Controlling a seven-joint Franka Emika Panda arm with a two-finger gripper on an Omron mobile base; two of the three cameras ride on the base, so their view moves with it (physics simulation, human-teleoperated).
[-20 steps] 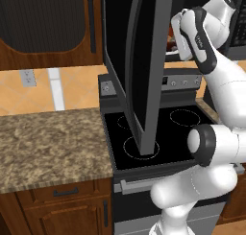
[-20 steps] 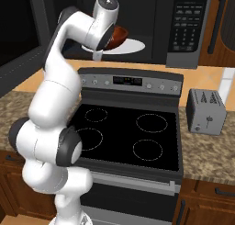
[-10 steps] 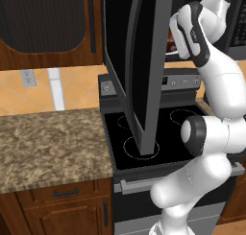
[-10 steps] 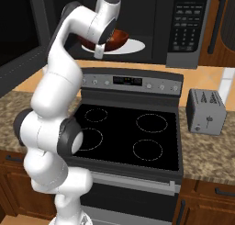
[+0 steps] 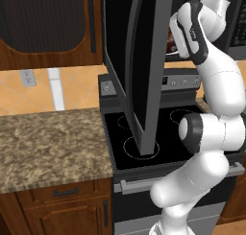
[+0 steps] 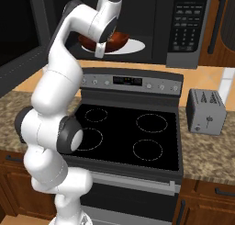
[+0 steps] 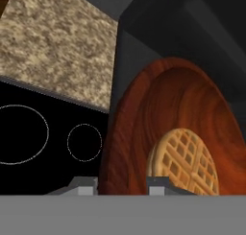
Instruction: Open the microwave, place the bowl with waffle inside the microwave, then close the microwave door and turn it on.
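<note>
The gripper [image 6: 99, 50] hangs at the mouth of the open microwave [image 6: 151, 26]. In the hand view its two finger tips [image 7: 85, 187] stand a little apart, one on each side of the near wall of the bowl [image 7: 163, 128], so the rim sits between them. Whether they are pressing on the rim or have let it go, I cannot tell. The bowl is reddish-brown, and the waffle [image 7: 185, 162] lies flat in its bottom, golden with a grid pattern. In the right base view the bowl [image 6: 112, 38] rests inside the microwave on the left part of the white turntable plate [image 6: 131, 46], near the front edge of the cavity. The door [image 5: 141, 71] is swung fully open and juts out over the left side of the black stove [image 6: 133, 137], which sits directly below. The button panel [image 6: 187, 22] runs down the right side of the microwave. A grey toaster [image 6: 206, 111] stands on the granite counter [image 6: 211, 150] to the right of the stove. As for progress, opening the door looks done, and the bowl appears placed or very nearly so. What seems left is drawing the arm out of the cavity, swinging the door shut, and pressing a button on the panel to start it.
</note>
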